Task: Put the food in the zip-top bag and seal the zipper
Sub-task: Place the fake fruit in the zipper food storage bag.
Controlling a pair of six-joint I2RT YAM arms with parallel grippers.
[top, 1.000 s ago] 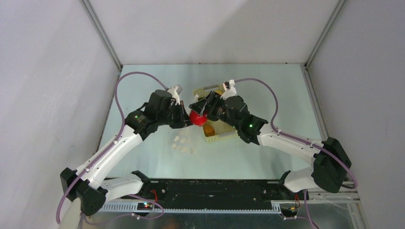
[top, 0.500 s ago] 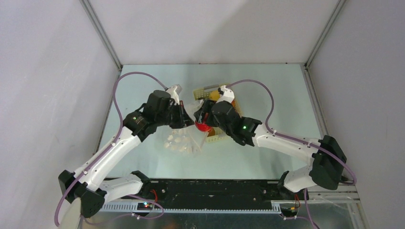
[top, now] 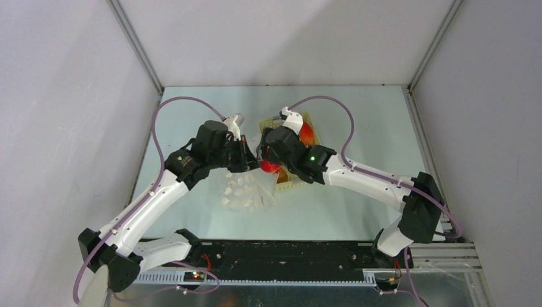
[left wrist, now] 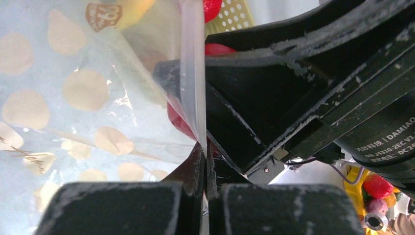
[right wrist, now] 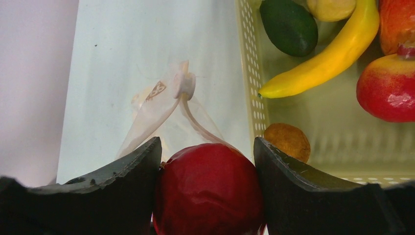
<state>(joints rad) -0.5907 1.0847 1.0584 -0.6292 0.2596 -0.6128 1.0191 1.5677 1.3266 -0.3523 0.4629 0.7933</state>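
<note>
**Red fruit held at the mouth of the dotted bag**

At the left, the left claw [left wrist: 204, 161] is pinching the zipper [left wrist: 193, 73]. Its fingers are closed flat on the white strip and are holding one lip of the zip-top bag [top: 246, 192] up off the bench [top: 358, 128]. The rest of the bag is sagging toward the near edge.

Just to the right, the right claw [right wrist: 207, 147] is gripping a red fruit [right wrist: 208, 196], its fingers spread only as wide as the fruit. The two claws are almost touching, so the right arm looks best placed to make the drop. The bag's mouth is lying directly ahead of the fruit. Its two lips are running away from the claw and meeting at a far corner.

Further right, the basket [right wrist: 247, 73] is holding a banana [right wrist: 323, 58], a dark green piece [right wrist: 288, 24] and other pieces.

The right wrist view is showing the gap between the lips. The left wrist view is showing red through the dotted film beside the strip, but I cannot tell whether the fruit is past the lip. In the overhead view, both wrists are hiding the mouth.
</note>
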